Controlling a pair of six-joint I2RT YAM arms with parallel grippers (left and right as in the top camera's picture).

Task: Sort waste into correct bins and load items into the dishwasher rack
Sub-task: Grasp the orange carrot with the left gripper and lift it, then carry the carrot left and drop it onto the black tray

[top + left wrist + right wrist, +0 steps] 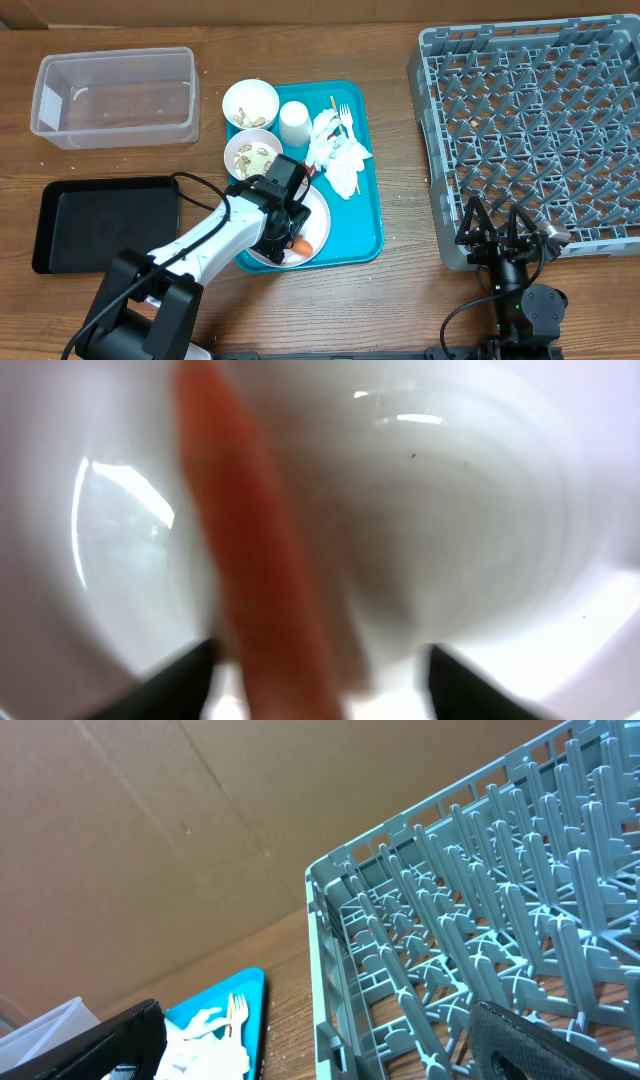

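Left claw stands partly open astride a long orange carrot, one dark finger close against it, the other clear of it, so nothing is clamped. That blurred carrot lies on the round white plate. Far right of the plate, the right claw gapes wide and empty beside the grey pegged plastic rack.

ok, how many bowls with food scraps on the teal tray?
2. First bowl in the teal tray's back-left corner, second bowl directly in front of it. The left arm hides part of the plate, so something could be missed there.
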